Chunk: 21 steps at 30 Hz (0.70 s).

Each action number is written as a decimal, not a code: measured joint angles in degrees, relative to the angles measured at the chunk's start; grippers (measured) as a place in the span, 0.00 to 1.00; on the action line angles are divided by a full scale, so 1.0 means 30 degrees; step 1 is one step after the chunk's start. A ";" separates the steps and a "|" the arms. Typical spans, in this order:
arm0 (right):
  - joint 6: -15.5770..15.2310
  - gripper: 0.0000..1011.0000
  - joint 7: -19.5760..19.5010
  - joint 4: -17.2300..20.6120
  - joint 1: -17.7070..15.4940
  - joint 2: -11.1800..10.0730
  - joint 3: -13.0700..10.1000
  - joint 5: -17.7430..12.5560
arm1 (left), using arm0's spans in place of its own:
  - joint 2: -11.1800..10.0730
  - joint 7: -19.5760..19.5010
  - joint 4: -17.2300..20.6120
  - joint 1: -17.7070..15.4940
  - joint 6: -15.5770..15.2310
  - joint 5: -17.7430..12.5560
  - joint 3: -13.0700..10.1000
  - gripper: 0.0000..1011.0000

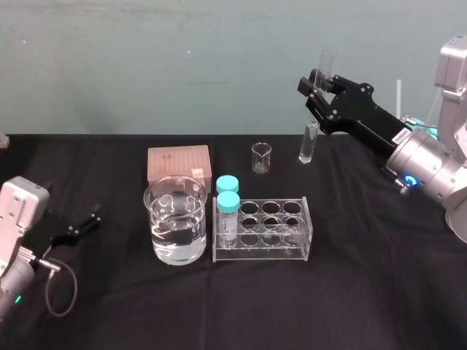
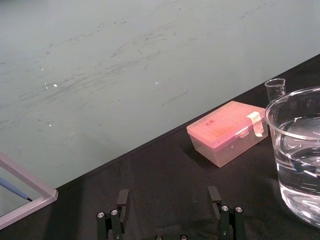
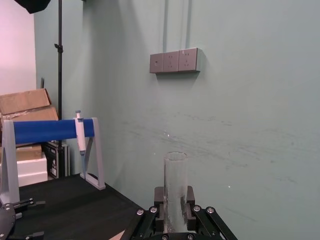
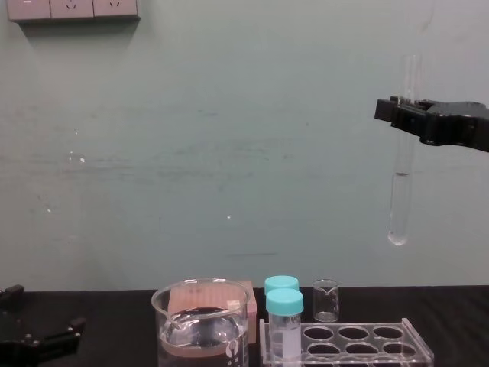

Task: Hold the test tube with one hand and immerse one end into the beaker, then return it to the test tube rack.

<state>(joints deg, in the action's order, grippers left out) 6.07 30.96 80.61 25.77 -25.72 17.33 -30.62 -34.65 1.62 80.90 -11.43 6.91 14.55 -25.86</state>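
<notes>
My right gripper (image 1: 317, 90) is shut on the test tube (image 1: 309, 144), a long clear tube that hangs upright with its rounded end down. In the chest view the test tube (image 4: 399, 200) is high above the table, to the right of and behind the test tube rack (image 4: 416, 353), gripped by the right gripper (image 4: 400, 115) near its upper part. The right wrist view shows the test tube (image 3: 175, 184) between the fingers. The large beaker (image 1: 175, 219), part full of clear liquid, stands left of the clear rack (image 1: 305, 232). My left gripper (image 1: 86, 224) rests open on the table at far left.
Two teal-capped vials (image 1: 228, 205) stand in the rack's left end. A tiny beaker (image 1: 261, 157) and a pink lidded box (image 1: 179, 164) sit behind. In the left wrist view the left gripper (image 2: 169, 199) faces the box (image 2: 227, 132) and the beaker (image 2: 300, 150). Black cloth covers the table.
</notes>
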 joint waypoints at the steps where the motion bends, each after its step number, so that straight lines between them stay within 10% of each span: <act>1: -0.0001 0.22 -0.0008 0.0002 -0.0007 0.0000 0.0000 0.0000 | 0.0000 0.0001 0.0000 0.0000 0.0000 0.0000 0.0001 0.99; 21: 0.0209 0.22 0.1366 -0.0822 0.1561 0.0924 0.1289 -0.0014 | 0.0000 0.0001 0.0000 0.0000 0.0000 0.0001 0.0000 0.99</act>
<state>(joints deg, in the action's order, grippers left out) 6.70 35.06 78.14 30.45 -22.95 21.20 -30.67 -34.65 1.62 80.90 -11.43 6.91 14.55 -25.86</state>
